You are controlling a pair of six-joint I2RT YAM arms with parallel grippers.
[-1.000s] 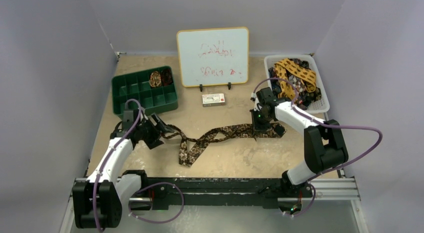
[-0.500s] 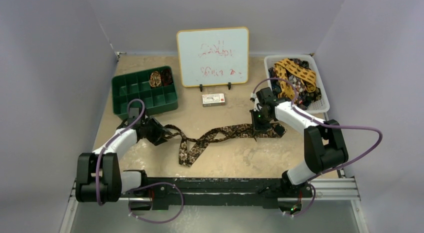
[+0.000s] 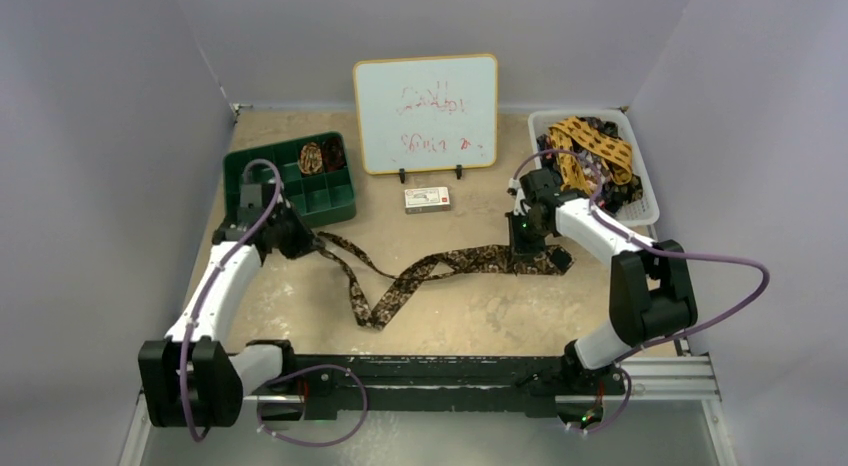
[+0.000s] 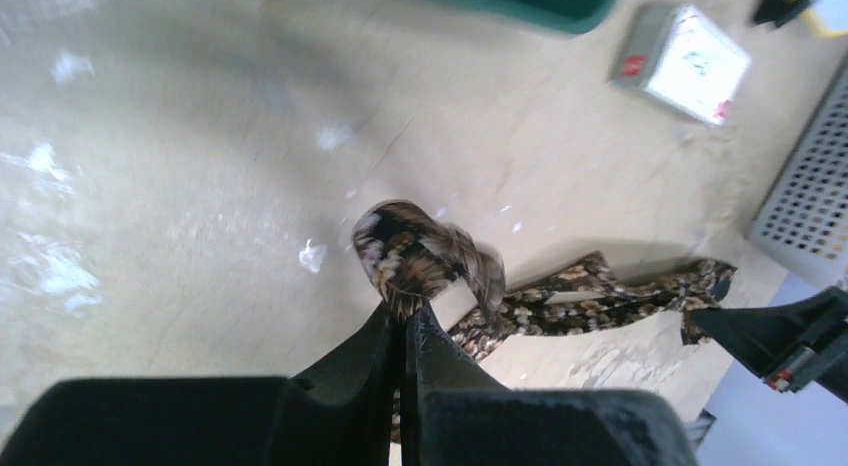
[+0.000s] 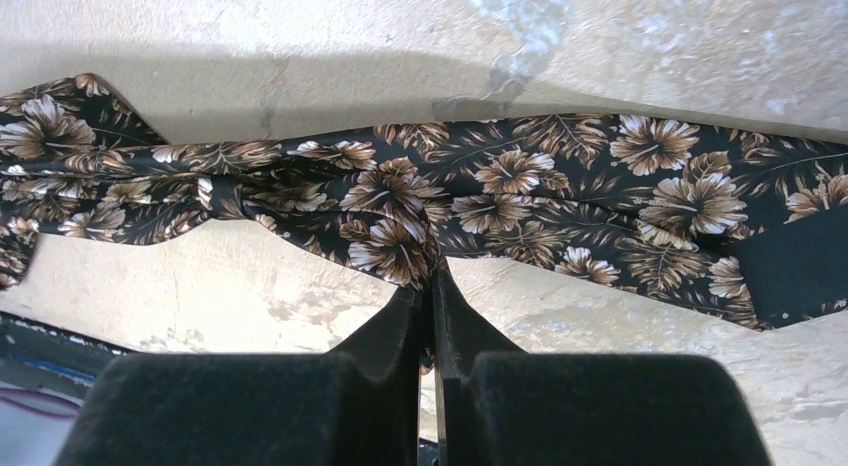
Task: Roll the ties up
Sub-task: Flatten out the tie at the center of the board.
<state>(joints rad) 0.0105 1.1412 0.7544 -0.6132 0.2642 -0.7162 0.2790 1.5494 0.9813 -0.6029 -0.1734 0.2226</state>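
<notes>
Legibly, nothing: the whiteboard [image 3: 425, 113] carries red marker scrawl that cannot be read. Left arm extends forward beside the green tray [image 3: 285, 176]; left fingers [image 4: 362, 354] are pressed together, pinching one end of the brown-patterned tie [image 3: 440, 269]. Right arm folds downward; right fingers [image 5: 388, 331] pinch the tie's other end on the desk [image 3: 470, 311].

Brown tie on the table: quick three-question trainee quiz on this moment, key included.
1. True or false: both sets of jaws are shut on the brown tie.
2. Which holds rolled ties? A green tray; B white basket; C neither.
3. Fill in: the small box lies just in front of the ____.

Key: 1 true; 2 A; 3 whiteboard.
</notes>
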